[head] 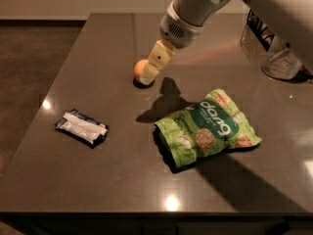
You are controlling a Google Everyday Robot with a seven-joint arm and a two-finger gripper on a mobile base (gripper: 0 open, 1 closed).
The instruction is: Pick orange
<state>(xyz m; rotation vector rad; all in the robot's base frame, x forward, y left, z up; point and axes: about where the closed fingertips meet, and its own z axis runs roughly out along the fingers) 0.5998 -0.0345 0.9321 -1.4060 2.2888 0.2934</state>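
Observation:
The orange is a small round pale-orange fruit on the dark table, left of the middle. My gripper hangs from the white arm that comes in from the upper right. It is still well above the table, higher than the orange, in front of it, and hides part of the fruit. It does not touch the orange.
A green snack bag lies right of centre, near the front. A small white packet on a dark wrapper lies at the left. A clear container and a dark rack stand at the far right. The table's front edge is close.

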